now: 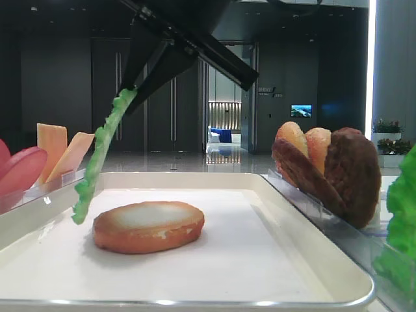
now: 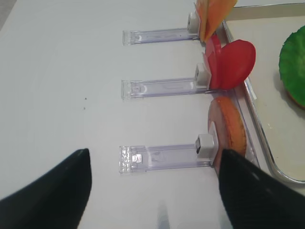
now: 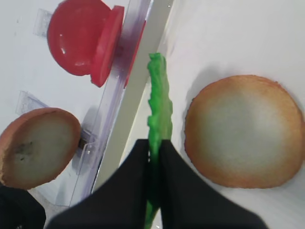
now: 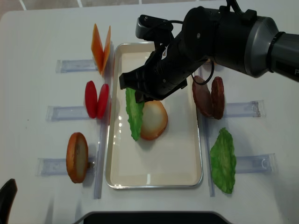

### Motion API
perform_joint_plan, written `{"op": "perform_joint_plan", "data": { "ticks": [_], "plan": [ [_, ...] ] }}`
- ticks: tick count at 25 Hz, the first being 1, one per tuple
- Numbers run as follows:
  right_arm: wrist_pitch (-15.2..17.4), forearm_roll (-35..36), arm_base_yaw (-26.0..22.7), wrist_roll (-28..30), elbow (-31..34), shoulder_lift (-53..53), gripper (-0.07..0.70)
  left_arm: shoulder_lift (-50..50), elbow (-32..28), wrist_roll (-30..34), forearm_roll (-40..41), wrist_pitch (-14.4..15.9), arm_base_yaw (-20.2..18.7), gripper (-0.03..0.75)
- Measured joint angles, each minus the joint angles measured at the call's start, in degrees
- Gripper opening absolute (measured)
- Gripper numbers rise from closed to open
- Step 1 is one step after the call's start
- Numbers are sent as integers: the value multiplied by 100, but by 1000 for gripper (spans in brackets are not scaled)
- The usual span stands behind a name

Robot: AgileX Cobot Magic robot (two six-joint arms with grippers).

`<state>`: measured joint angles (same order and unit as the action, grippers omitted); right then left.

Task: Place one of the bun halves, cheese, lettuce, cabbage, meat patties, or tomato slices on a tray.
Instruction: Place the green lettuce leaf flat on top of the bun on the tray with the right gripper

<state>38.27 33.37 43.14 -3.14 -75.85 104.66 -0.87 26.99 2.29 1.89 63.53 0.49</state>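
Observation:
My right gripper point(image 3: 155, 152) is shut on a green frilly lettuce point(image 3: 159, 109) leaf that hangs edge-down from it. The lettuce point(image 1: 104, 156) dangles over the left part of the cream tray point(image 1: 195, 302), its lower tip close to the liner; whether it touches does not show. Just right of the leaf, one bun half point(image 1: 148, 225) lies flat on the tray, pale face up. From above, the lettuce point(image 4: 134, 114) overlaps the bun's point(image 4: 156, 120) left edge. My left gripper point(image 2: 155, 191) stands open and empty over bare table, left of the racks.
Clear racks left of the tray hold cheese point(image 4: 101, 46), tomato slices point(image 4: 96, 99) and a bun half point(image 4: 77, 156). Racks on the right hold meat patties point(image 4: 210, 97) and another lettuce leaf point(image 4: 223, 160). The right arm spans the tray's far end.

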Motion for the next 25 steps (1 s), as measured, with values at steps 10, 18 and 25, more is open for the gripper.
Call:
{"op": "perform_joint_plan", "data": {
  "ticks": [10, 18, 25],
  "plan": [
    [20, -282, -83, 10, 0, 6, 24, 0, 0, 0, 0, 0, 0, 636],
    [101, -402, -86, 21, 0, 6, 27, 0, 0, 0, 0, 0, 0, 636],
    [341, -715, -86, 21, 0, 6, 150, 0, 0, 0, 0, 0, 0, 636]
  ]
}}
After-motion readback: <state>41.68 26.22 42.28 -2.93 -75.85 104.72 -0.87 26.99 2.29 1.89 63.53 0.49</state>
